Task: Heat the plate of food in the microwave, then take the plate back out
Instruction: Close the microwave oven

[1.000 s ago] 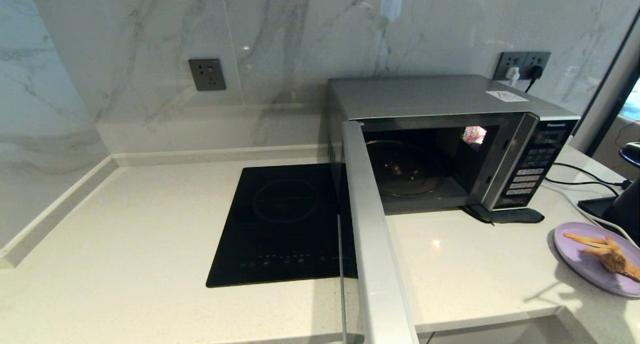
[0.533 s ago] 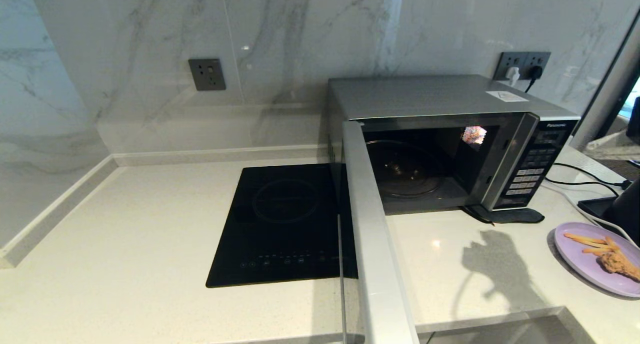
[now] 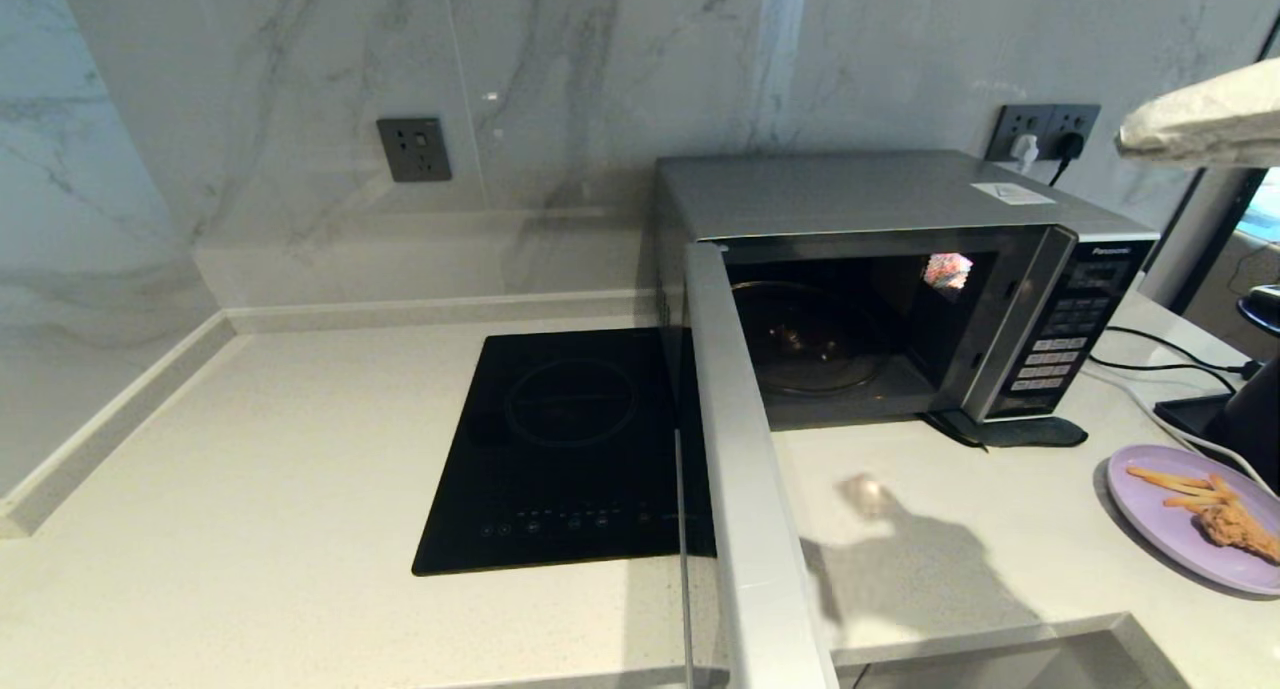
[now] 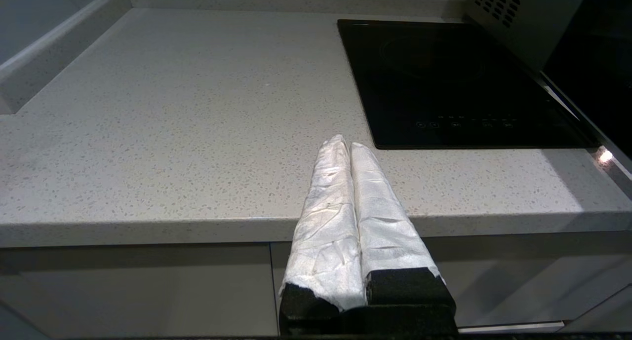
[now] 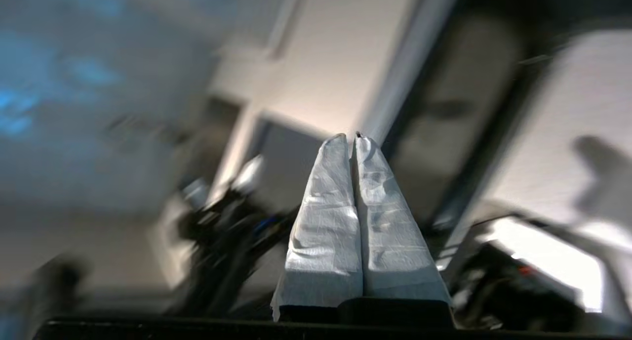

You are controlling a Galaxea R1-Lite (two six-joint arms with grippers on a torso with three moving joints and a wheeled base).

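Marble-patterned wall panels rise behind a pale speckled counter (image 3: 250,449) that turns a corner at the far left, with one grey socket (image 3: 414,149) set in the wall there. Low at the counter's front edge sits the left gripper (image 4: 344,143), its two white-wrapped fingers pressed together with nothing between them; the bare counter lies ahead of it, and the black glass cooktop (image 3: 570,449) is ahead and toward its right. Right of the cooktop stands one microwave (image 3: 900,199), silver-grey, its door (image 3: 745,489) swung fully open toward the camera so the dark cavity and glass turntable show. A black button panel runs down its right side, and a double socket (image 3: 1045,129) with two plugs sits on the wall behind it. A dark flat scrap lies under the microwave's front right corner.

High at the upper right, the right gripper (image 3: 1195,124) enters the head view as a white-wrapped shape lying roughly level, above and to the right of the microwave's top. Its wrist camera shows the two wrapped fingers (image 5: 326,221) clamped tip to tip and empty, with a smeared background beyond them. Its shadow falls on the counter in front of the open cavity.

One plate of food (image 3: 1190,514), lilac with a few fries and one brown fried piece, rests on the counter well below the right gripper, right of the microwave and apart from it. Black and white cables trail past the plate's far side.
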